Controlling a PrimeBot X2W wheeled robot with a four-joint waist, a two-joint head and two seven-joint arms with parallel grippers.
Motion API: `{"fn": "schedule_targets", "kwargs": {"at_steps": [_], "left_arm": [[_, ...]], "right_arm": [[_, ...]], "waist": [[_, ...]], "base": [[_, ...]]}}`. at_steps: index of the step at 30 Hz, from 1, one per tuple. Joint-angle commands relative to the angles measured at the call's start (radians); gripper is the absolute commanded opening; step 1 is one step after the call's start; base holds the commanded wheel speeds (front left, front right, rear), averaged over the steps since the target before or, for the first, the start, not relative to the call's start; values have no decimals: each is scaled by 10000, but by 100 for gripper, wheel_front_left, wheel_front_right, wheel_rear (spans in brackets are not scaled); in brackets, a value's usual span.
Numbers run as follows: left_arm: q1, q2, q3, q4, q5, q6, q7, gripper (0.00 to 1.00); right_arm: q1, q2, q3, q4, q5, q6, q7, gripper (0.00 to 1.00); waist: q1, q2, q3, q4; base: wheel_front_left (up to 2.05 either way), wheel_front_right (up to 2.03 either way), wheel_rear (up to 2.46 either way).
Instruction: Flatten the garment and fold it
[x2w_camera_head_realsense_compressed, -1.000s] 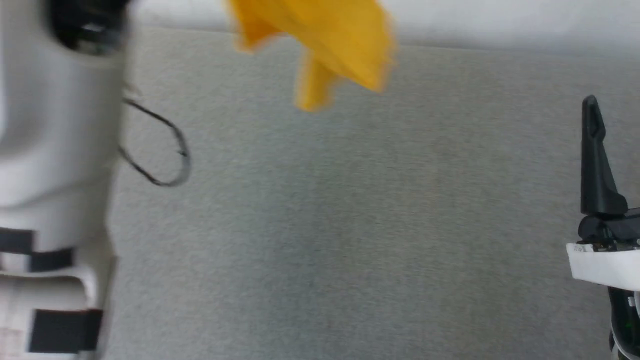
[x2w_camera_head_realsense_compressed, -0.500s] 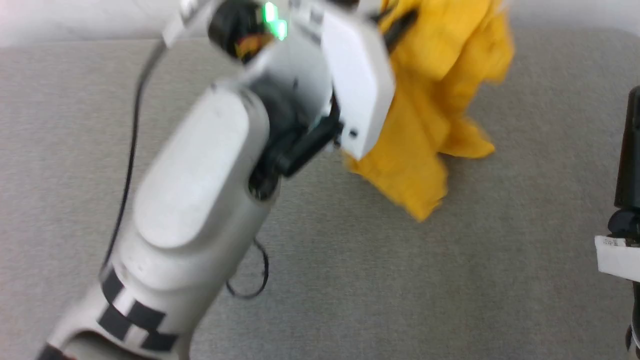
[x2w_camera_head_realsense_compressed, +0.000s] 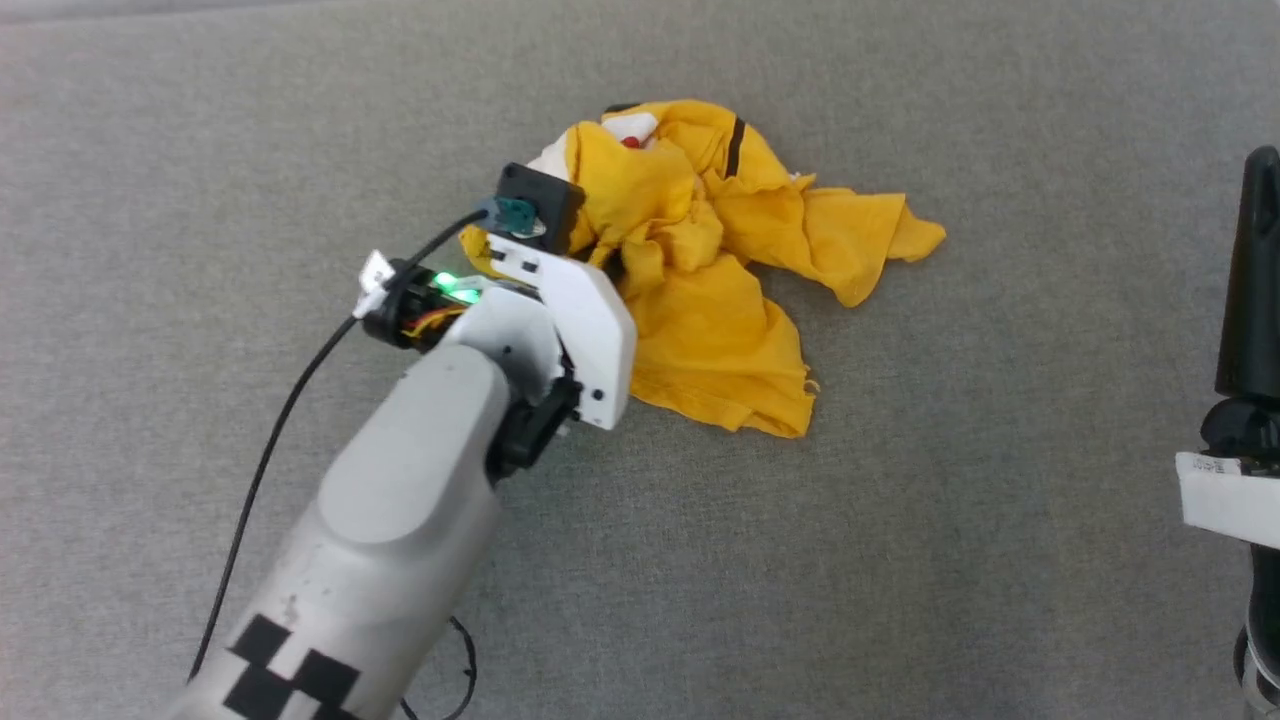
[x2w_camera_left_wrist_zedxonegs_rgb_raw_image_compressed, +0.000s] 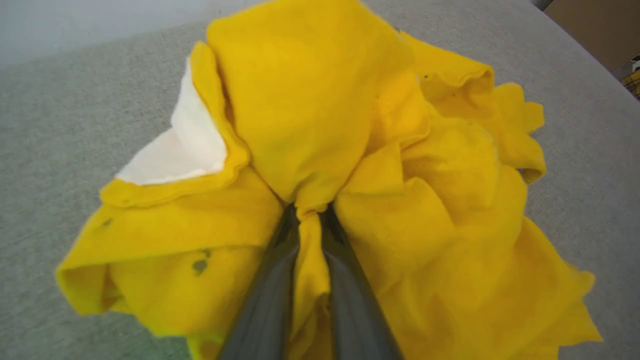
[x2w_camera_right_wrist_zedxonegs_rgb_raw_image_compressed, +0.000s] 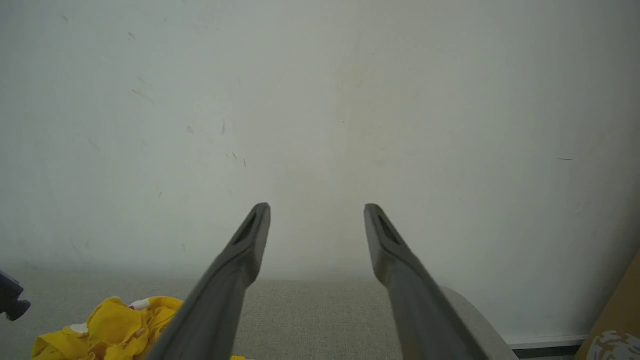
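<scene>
My left fingers (x2w_camera_left_wrist_zedxonegs_rgb_raw_image_compressed: 289, 230) are pinching a fold of the crumpled yellow T-shirt (x2w_camera_head_realsense_compressed: 710, 330) mid-frame; my right fingers (x2w_camera_right_wrist_zedxonegs_rgb_raw_image_compressed: 250, 240) are standing apart; I'm judging that taking opposite hem corners spreads it best.

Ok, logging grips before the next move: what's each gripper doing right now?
Left gripper: closed on a fold of the garment.
Right gripper: open, holding nothing.

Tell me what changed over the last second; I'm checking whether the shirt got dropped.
The shirt, hanging from the left end effector before, now lies crumpled on the grey surface, a fold still pinched. The right end effector stayed open.
</scene>
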Motion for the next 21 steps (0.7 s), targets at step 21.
{"fn": "schedule_targets", "kwargs": {"at_steps": [21], "left_arm": [[2996,1227,2660,-5857,385,2075,-5146,100]], "right_arm": [[826,50,-238,221,64,-19,178,100]], "waist": [[-2,-1,-1125,1222]], "base": [[0,0,0]]}}
